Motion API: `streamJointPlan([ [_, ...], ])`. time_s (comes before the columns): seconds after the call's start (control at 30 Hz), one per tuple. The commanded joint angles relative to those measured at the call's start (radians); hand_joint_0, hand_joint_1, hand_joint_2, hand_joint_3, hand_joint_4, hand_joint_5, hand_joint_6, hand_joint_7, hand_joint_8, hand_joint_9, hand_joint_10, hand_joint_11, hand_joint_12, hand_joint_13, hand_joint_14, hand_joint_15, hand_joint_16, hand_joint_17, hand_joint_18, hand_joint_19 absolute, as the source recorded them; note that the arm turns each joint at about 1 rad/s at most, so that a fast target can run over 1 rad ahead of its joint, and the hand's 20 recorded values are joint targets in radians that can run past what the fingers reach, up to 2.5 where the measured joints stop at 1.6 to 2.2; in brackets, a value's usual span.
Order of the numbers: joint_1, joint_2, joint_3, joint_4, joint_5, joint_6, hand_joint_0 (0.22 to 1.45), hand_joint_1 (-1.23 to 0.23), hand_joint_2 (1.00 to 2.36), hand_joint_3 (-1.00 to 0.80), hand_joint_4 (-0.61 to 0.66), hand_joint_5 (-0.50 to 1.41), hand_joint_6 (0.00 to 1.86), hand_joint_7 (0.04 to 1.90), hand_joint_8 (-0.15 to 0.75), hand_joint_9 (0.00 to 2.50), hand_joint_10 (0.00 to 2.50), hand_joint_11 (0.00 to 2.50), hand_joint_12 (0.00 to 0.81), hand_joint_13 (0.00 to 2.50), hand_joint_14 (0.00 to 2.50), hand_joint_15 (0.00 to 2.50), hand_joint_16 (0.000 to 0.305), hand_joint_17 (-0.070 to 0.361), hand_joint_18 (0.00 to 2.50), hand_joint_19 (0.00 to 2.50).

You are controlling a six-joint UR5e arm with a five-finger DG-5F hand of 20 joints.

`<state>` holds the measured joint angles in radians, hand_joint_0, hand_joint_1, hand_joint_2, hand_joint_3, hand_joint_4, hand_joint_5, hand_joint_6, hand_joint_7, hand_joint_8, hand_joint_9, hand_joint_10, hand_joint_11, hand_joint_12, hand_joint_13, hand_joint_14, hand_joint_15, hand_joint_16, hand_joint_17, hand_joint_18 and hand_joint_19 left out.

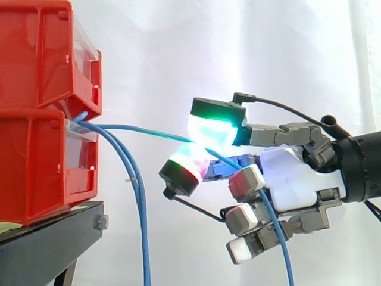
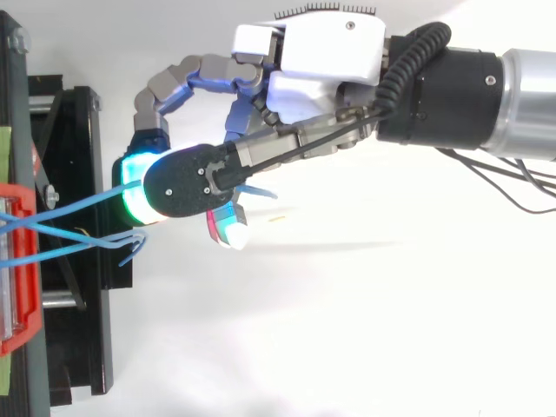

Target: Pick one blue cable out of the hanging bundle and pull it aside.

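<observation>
Several thin blue cables come out from between the two stacked red bins (image 1: 36,113). One blue cable (image 1: 140,127) runs almost level to the right, away from the rest. My hand (image 1: 294,179) pinches it between a green-glowing pad (image 1: 211,130) and a red-glowing pad (image 1: 186,167). Past the pinch, the cable's loose end drops down in front of the palm. The other blue cables (image 1: 141,226) hang straight down beside the stand. From above, my hand (image 2: 330,52) reaches in from the right, and the held cable (image 2: 82,203) crosses the others near the bins.
The red bins (image 2: 19,261) sit on a black stand (image 1: 50,241) at the left. A white curtain forms the background. Open space lies to the right of the bins, around and below my hand.
</observation>
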<state>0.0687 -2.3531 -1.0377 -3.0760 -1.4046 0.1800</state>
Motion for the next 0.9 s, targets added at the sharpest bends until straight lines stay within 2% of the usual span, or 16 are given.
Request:
streamJointPlan([
  [0.0,0.000,0.000,-0.001,-0.001,-0.001,0.013,0.61,-0.89,1.52,0.00,-0.52,-0.05,0.92,1.23,0.181,1.48,0.02,0.62,0.261,1.20,0.02,0.71,0.048,0.108,0.91,0.52],
  [0.17,0.000,0.000,-0.005,0.000,-0.001,0.013,0.61,-0.89,1.54,0.00,-0.52,-0.05,0.92,1.23,0.178,1.48,0.02,0.63,0.261,1.20,0.03,0.72,0.048,0.108,0.91,0.52],
  [0.47,0.000,0.000,-0.047,0.003,-0.002,0.033,0.60,-0.88,1.57,0.00,-0.53,-0.04,0.92,1.23,0.178,1.49,0.02,0.62,0.264,1.20,0.03,0.72,0.048,0.108,0.91,0.52],
  [0.7,0.000,-0.002,-0.050,0.010,-0.004,0.027,0.60,-0.89,1.58,-0.01,-0.53,-0.04,0.92,1.23,0.179,1.49,0.02,0.62,0.265,1.20,0.03,0.72,0.048,0.109,0.91,0.52],
  [0.87,0.000,-0.002,-0.054,0.045,0.001,0.013,0.60,-0.88,1.57,0.00,-0.53,-0.04,0.92,1.23,0.178,1.49,0.02,0.63,0.264,1.20,0.02,0.72,0.048,0.108,0.91,0.53],
])
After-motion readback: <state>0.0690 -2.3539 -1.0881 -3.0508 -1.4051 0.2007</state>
